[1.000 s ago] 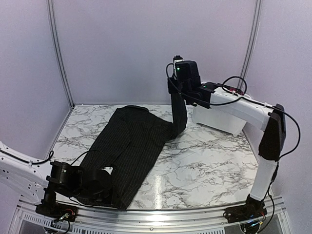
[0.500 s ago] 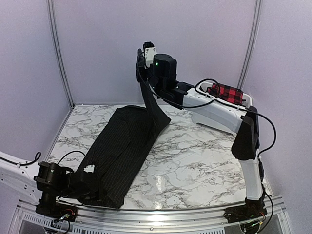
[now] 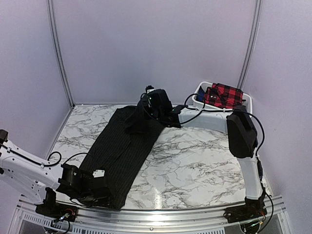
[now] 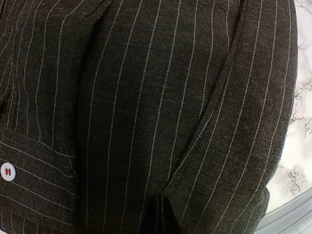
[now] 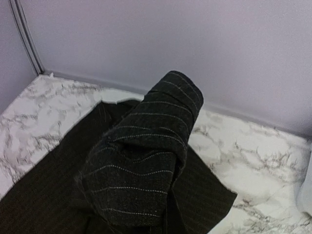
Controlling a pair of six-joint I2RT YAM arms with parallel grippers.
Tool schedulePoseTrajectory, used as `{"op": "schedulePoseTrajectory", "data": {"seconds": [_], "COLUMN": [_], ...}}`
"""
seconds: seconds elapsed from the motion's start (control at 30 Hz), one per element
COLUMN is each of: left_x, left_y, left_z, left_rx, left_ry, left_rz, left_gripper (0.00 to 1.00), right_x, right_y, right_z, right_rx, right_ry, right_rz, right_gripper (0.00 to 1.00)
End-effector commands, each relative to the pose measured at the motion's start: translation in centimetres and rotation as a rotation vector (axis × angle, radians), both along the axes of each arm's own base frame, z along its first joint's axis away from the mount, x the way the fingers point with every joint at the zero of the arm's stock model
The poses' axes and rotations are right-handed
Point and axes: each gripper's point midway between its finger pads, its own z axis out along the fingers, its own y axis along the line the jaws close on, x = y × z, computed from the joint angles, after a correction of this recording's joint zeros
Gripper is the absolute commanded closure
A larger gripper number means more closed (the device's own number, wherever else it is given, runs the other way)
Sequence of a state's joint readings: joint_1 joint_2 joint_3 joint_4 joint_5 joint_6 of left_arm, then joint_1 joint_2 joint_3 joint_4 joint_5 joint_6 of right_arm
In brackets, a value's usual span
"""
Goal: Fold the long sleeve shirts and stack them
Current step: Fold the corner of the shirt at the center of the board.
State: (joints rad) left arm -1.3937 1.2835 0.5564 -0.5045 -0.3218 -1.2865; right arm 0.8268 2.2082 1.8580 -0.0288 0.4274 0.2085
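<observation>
Your left gripper (image 3: pixel 99 187) sits low at the near left edge of the marble table (image 3: pixel 195 156), on the near end of the black pinstriped shirt (image 3: pixel 122 146). Its fingertips show against the cloth, the jaws are pressed together, and the left wrist view shows the fabric gathered into a crease at the bottom middle, so it is pinching the shirt there. A white button (image 4: pixel 7 171) sewn with red thread shows at the left of that view. A small white patch lies beside this gripper in the top view, too small to read.

Your right gripper (image 3: pixel 144 111) reaches to the far middle of the table, jaws clamped on the sleeve (image 5: pixel 146 161), which drapes over the fingers and bunches on the shirt's far end.

The shirt lies in a long strip from far centre to near left. The red-and-black plaid shirt (image 3: pixel 224 95) rests in the white bin (image 3: pixel 199 100) at the far right.
</observation>
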Motion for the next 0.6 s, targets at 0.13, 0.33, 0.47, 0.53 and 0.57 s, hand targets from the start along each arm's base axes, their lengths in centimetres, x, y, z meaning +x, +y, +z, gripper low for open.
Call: {"op": "schedulePoseTrajectory", "data": {"seconds": [0.13,0.33,0.47,0.53,0.57], "left_x": [-0.4,-0.4,-0.8,-1.0,-1.1], "left_y": [-3.9,-6.9,-9.0,-10.4,-11.1], "left_z": [-0.3,-0.1,0.2,0.8,1.1], "left_rx": [0.017,0.022,0.001,-0.02,-0.03], "left_ry": [0.04,0.049,0.054,0.043,0.039], "left_rz": [-0.154,-0.255,-0.32,-0.361,-0.378], "left_gripper": [1.0,1.0,1.0,1.0,1.0], "right_x": [-3.0,-3.9,-4.9,-5.3,-5.6], "right_y": [-2.2,-6.1,-10.0,-12.2,-13.2], "right_z": [-9.9,-16.1,-17.8,-17.5,-17.7], "right_rx": [0.017,0.045,-0.007,-0.013,-0.016], "right_ry": [0.309,0.497,0.532,0.53,0.533], "right_rz": [0.02,-0.006,-0.084,-0.126,-0.144], "right_gripper": [1.0,1.0,1.0,1.0,1.0]}}
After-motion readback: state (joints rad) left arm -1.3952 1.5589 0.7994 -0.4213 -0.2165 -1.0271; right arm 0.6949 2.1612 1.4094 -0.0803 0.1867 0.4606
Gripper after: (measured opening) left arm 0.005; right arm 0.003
